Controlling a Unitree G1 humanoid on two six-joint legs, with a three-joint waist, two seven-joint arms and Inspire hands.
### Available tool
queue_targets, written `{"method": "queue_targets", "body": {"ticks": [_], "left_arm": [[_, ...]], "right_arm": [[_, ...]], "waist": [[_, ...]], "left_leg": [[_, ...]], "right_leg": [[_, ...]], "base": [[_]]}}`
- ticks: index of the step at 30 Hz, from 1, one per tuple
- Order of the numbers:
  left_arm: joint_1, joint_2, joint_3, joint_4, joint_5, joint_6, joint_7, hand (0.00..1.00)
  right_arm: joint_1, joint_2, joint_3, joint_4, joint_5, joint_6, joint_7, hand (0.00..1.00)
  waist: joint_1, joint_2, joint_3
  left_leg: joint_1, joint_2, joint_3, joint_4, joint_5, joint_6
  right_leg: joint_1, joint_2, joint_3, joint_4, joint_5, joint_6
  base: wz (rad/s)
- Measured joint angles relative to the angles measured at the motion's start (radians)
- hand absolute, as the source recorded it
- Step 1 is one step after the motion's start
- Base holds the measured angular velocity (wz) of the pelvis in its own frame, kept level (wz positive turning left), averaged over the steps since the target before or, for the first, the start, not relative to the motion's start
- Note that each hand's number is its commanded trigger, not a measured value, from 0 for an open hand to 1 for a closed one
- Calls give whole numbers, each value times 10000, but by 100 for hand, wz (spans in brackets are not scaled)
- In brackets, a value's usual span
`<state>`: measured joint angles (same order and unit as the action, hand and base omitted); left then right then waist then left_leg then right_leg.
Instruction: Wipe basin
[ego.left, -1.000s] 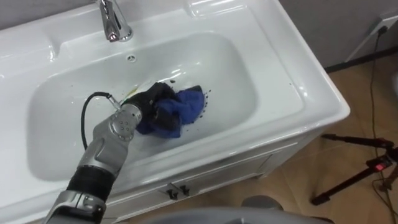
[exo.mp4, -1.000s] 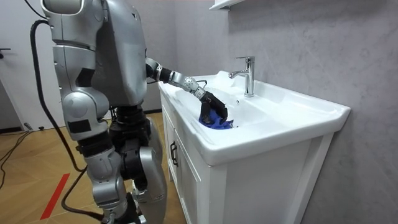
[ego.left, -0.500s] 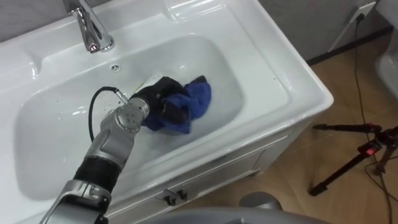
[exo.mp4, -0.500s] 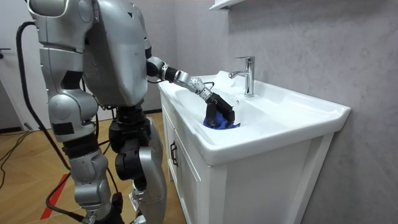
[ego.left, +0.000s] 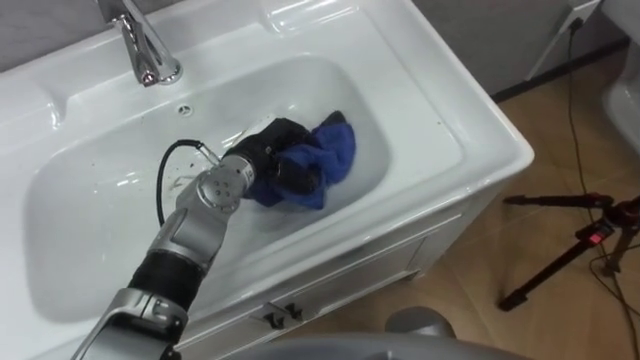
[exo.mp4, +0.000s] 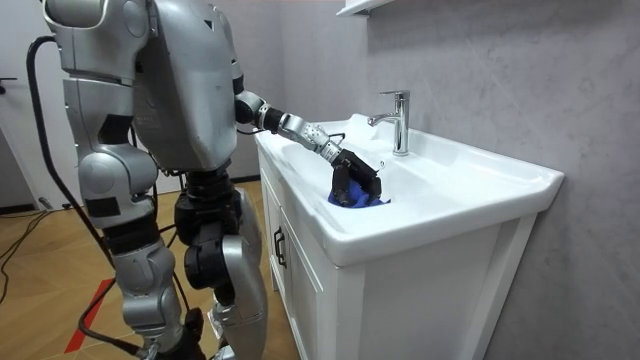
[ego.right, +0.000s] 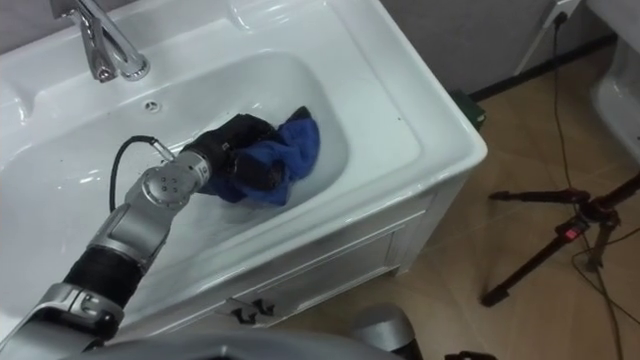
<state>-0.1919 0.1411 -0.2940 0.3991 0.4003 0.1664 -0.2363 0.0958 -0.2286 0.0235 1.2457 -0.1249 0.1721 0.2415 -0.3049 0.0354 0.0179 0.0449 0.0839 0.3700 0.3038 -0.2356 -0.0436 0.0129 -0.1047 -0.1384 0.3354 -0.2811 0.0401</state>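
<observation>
Blue cloth lay bunched on the floor of the white basin, right of its middle and well clear of the faucet on the back rim. Over the last half second the left hand had slid the cloth a little further toward the basin's right wall, and the head camera had barely shifted in that time, so the move was the hand's own. In the room view the hand likewise sat slightly deeper along the bowl than before. That suggested a wiping stroke in progress across the bottom, with the right-hand slope and the side walls probably not yet reached. The dark hand pressed down on the near, left part of the cloth, its fingers curled into the folds and gripping a wad of fabric rather than lying flat. The rest of the cloth fanned out ahead of it toward the right wall without touching it. The robot stood against the front of the basin cabinet, its arm reaching down into the bowl.
</observation>
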Motion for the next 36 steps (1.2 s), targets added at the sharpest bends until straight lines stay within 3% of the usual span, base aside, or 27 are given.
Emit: {"method": "queue_targets", "body": {"ticks": [11,15,20,22,30,36], "left_arm": [[-3,-84,-58,57,-25,-46,263,100],[-14,-95,-15,253,63,-252,257,100],[62,-9,-20,319,79,-266,213,100],[152,-23,-19,670,297,-593,216,100],[728,-17,439,828,1242,-1331,280,100],[1043,66,974,934,2107,-1340,483,100]], "right_arm": [[24,9,35,-12,18,-34,-11,0],[84,21,-66,-26,-40,134,-77,0],[172,18,-141,-304,-94,404,-100,0],[227,17,-178,-388,-337,471,-72,0],[238,22,-535,-651,-1235,455,93,0],[234,-6,-900,-818,-1532,476,102,0]], "waist": [[20,-44,13],[123,-79,20],[246,-165,3],[433,-163,0],[1077,-132,-30],[1225,14,-138]], "left_leg": [[-84,-11,-111,13,-1,1],[-67,-11,-108,-36,0,1],[-25,-10,-36,-49,0,0],[150,-13,-30,-155,1,-1],[272,-14,33,-358,3,-4],[267,-11,-11,-390,7,-12]], "right_leg": [[-94,3,-1,66,-2,-7],[-106,13,0,69,-5,-8],[-72,23,45,26,-4,-8],[104,61,61,-96,6,-6],[105,104,91,-119,15,-25],[121,123,50,-106,9,-35]], "base": [[0],[0],[-3],[-2],[-2],[2]]}}
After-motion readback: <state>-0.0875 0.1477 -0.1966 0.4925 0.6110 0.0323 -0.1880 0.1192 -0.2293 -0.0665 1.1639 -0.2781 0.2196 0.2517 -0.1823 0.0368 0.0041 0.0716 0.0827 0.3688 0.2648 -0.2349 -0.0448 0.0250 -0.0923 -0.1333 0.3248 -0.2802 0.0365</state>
